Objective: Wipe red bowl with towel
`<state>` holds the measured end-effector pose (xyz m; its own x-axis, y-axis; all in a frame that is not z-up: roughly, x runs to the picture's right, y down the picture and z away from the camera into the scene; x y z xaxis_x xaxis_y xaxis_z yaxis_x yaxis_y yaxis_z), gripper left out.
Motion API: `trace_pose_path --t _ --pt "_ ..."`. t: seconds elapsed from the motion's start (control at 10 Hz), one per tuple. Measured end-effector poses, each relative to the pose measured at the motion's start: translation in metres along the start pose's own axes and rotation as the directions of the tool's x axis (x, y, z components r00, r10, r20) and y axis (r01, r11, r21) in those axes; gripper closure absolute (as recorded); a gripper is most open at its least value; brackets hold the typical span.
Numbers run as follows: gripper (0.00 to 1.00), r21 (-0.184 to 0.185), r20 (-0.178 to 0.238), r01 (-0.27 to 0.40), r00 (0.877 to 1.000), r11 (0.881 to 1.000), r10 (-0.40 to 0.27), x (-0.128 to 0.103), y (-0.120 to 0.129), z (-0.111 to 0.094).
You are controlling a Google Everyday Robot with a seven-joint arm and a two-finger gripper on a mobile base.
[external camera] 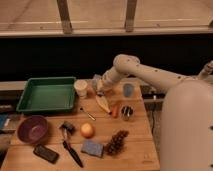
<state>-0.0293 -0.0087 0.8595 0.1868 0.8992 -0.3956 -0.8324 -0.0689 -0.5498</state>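
One step is live: the wipe itself. Gripper (pixel 100 89) hangs over the red bowl (pixel 92 92), fingers together, clamped on the towel (pixel 96 79), which bunches at its tip. The bowl sits right under the gripper, mostly hidden. Can't tell if the towel touches it. Next move probably calls for rubbing inside the bowl without nudging the cup (pixel 80 88) just left of the gripper.

Red bowl (pixel 92 92): small, round, glossy orange-red; upright near back edge of table (pixel 135 145), just right of white cup (pixel 80 88); partly hidden.
Towel (pixel 96 80): small crumpled grey-blue cloth; pinched in closed gripper (pixel 100 90), held over bowl.
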Motion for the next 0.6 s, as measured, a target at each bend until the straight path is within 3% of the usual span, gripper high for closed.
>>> trace_pose_path --t 0.1,0.6 --pt "1.00 -0.004 0.022 0.007 1.000 1.000 -0.006 -0.0095 -0.0009 -0.0009" --pt "1.00 0.009 0.035 -0.001 0.999 1.000 0.001 -0.0093 -0.0030 -0.0012"
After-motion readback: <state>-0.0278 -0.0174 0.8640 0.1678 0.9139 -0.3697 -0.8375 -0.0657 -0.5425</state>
